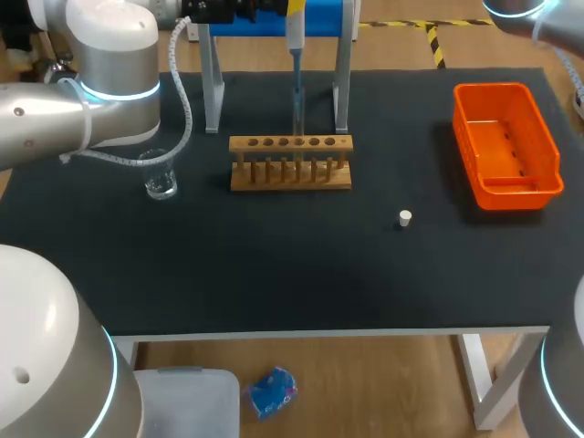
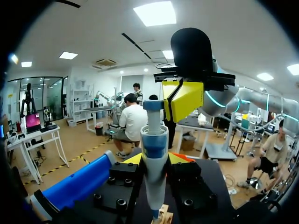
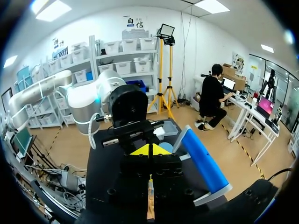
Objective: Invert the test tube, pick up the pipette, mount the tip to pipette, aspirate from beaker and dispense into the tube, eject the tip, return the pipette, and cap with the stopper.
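Pipette (image 2: 154,158) upright over wooden rack (image 1: 290,162)

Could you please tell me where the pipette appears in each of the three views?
Head view: pipette is held upright by the left gripper in front of the blue stand, behind the test tube rack.
Left wrist view: pipette close up at the left gripper, beside the stand.
Right wrist view: probably the thin shaft ahead of the right gripper.
Shared landmark: the blue stand.
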Motion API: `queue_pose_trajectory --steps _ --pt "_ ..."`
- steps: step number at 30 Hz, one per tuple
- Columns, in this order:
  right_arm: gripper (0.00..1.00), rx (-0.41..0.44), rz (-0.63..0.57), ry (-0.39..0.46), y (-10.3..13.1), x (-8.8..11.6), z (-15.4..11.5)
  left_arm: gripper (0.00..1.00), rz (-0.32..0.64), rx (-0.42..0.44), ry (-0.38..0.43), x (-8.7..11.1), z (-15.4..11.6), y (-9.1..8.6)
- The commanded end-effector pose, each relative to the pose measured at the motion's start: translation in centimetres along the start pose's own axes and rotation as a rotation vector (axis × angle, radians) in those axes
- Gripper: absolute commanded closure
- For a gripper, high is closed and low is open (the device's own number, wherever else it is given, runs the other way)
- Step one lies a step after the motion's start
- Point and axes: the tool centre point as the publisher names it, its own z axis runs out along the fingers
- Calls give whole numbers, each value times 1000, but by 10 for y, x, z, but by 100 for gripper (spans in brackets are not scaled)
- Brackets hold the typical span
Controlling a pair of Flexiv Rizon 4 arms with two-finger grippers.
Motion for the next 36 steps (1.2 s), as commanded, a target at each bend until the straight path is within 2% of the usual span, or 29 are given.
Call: queue_pose_trajectory --steps 1,17,36 --pt "100 -4 -7 0 2 3 -4 100 1 1 -2 1 0 0" --pt "100 -5 -48 -20 23 -1 -16 100 1 1 -2 1 0 0" --pt "100 20 -37 -21 18 -10 -9 100 1 1 -2 1 0 0"
